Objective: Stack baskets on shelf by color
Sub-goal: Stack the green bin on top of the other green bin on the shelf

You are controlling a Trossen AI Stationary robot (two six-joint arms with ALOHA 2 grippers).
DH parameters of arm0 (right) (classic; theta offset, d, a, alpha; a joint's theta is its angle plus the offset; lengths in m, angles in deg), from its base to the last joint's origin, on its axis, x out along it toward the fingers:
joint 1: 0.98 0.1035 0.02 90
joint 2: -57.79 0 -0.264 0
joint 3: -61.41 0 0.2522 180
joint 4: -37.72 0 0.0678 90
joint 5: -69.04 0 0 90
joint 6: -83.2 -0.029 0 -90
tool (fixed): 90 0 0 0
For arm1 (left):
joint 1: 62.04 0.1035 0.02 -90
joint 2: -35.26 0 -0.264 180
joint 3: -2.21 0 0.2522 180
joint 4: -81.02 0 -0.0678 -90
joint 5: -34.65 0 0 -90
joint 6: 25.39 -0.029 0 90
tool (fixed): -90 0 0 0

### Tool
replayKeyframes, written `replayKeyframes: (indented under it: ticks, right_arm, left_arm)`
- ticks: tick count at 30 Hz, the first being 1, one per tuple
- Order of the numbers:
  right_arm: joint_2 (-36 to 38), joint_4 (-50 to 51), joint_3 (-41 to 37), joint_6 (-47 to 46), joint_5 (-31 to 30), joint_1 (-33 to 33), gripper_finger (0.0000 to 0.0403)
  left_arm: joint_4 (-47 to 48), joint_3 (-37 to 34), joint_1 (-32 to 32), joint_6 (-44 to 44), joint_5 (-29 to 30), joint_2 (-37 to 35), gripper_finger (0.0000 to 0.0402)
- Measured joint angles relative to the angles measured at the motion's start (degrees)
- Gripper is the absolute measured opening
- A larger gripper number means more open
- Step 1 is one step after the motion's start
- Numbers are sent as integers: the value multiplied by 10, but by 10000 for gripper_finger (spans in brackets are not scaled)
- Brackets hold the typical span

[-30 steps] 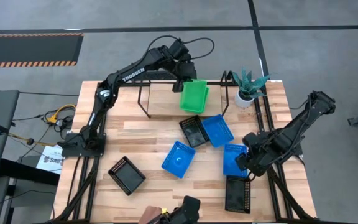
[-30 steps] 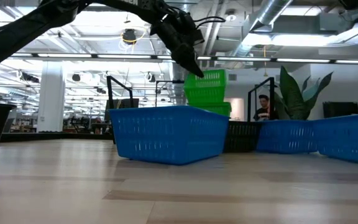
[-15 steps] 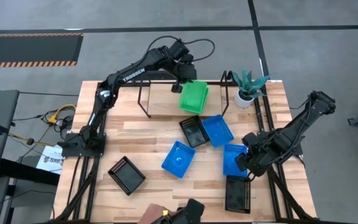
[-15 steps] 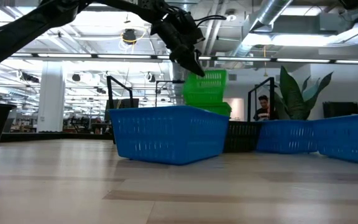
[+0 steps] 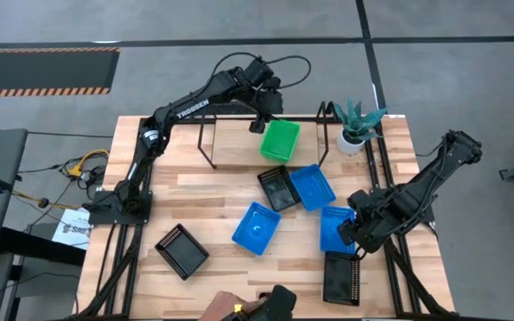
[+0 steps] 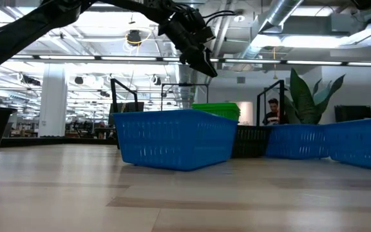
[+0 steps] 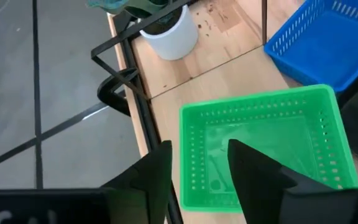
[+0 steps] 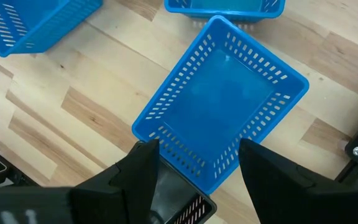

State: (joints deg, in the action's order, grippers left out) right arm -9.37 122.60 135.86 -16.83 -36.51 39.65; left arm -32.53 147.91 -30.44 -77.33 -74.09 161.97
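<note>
A green basket (image 5: 280, 141) lies flat at the shelf's (image 5: 209, 143) right end; in the low view only its top (image 6: 216, 109) shows behind a blue basket (image 6: 176, 138). My left gripper (image 5: 267, 122) hangs open just above it, with the basket's one end wall (image 7: 188, 155) under the gap between the fingers. Three blue baskets (image 5: 257, 227) (image 5: 311, 185) (image 5: 337, 225) and three black ones (image 5: 277, 189) (image 5: 182, 251) (image 5: 341, 278) rest on the table. My right gripper (image 5: 353, 232) hovers open over the right-hand blue basket (image 8: 222, 106).
A plant in a white pot (image 5: 355, 129) stands at the far right corner beside the shelf. Bare wood lies on the table's left half and under the shelf's left part. A person (image 6: 274, 111) shows in the room behind.
My left gripper has opened and let go of the green basket. The basket, held high and tilted a second ago, has dropped and now lies flat and lower at the shelf's right end. The gripper has stayed above it, rising slightly.
</note>
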Motion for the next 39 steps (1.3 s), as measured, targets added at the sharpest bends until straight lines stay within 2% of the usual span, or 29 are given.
replayKeyframes:
  ticks: [2,3,7,11,14,16,20,24,30,39]
  right_arm:
    - [0,0,0,0,0,0,245]
    - [0,0,0,0,0,0,245]
    - [0,0,0,0,0,0,245]
    - [0,0,0,-3,0,0,245]
    - [0,1,0,-4,0,0,245]
    - [0,1,0,-4,0,0,245]
    - [0,4,0,-4,0,0,245]
    - [0,4,0,-4,0,0,245]
    - [0,5,0,-4,0,2,245]
    - [0,3,0,-4,0,2,245]
  left_arm:
    - [-3,0,0,7,14,0,149]
    - [-11,0,-1,23,38,0,149]
    - [-31,2,5,135,127,-1,141]
    - [38,11,33,254,133,-5,105]
    - [121,8,58,327,126,-5,53]
    - [159,-7,66,342,108,-5,17]
    - [188,-53,51,346,117,-5,4]
    - [150,-114,21,353,108,-4,1]
    - [108,-159,-41,351,122,-4,0]
    - [-5,-188,-87,378,125,1,0]
